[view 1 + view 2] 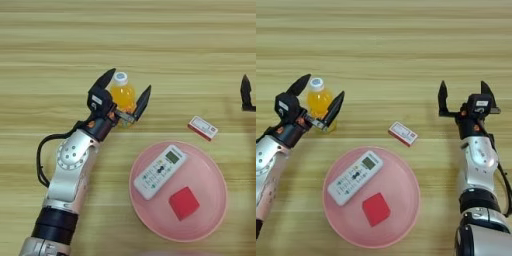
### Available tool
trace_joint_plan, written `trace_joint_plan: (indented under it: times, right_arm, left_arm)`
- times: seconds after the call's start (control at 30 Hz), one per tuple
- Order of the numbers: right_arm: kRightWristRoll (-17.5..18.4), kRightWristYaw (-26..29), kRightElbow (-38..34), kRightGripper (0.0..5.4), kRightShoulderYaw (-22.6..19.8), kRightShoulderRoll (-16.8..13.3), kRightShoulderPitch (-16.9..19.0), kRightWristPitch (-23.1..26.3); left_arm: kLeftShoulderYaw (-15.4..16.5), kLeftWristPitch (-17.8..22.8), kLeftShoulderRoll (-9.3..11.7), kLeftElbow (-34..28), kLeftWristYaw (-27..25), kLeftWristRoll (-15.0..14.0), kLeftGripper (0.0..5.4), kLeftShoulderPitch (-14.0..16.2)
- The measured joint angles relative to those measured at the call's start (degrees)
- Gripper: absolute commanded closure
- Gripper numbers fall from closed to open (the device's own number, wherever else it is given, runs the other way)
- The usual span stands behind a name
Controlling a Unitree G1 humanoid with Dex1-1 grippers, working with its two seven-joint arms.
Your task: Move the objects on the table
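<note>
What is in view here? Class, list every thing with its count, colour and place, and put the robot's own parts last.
bottle: one, orange with white cap, upright on the table, between the left gripper's fingers
box: one, white and red, flat on the table just above the plate
plate: one, pink, round, near edge of the table
remote: one, white with grey buttons, on the plate, upper left
cube: one, red, on the plate below the remote
table: one, light-brown wood
left gripper: one, black, open around the bottle
right gripper: one, black, open, over bare table at right
</note>
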Motion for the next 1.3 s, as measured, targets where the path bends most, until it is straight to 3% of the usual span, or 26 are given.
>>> trace_joint_plan:
  times: [0.43,0.67,1.03,1.3]
  right_arm:
    - [0.3,0.0,0.2,0.05,-0.1,-0.1,0.0,-0.1]
    - [0.4,0.0,0.2,0.05,-0.1,0.0,0.0,-0.1]
    - [0.5,0.0,0.2,0.0,-0.1,0.0,0.0,-0.1]
    - [0.5,0.0,0.2,0.0,-0.1,0.0,0.0,-0.1]
  left_arm:
    - [2.9,1.0,-0.2,6.5,5.8,2.6,0.0,-2.8]
    - [2.5,3.5,-0.1,7.7,5.1,3.6,0.0,-3.9]
    - [1.4,8.0,0.0,8.9,2.7,4.2,1.14,-3.9]
    - [1.5,8.1,0.1,9.6,2.2,4.2,1.81,-3.9]
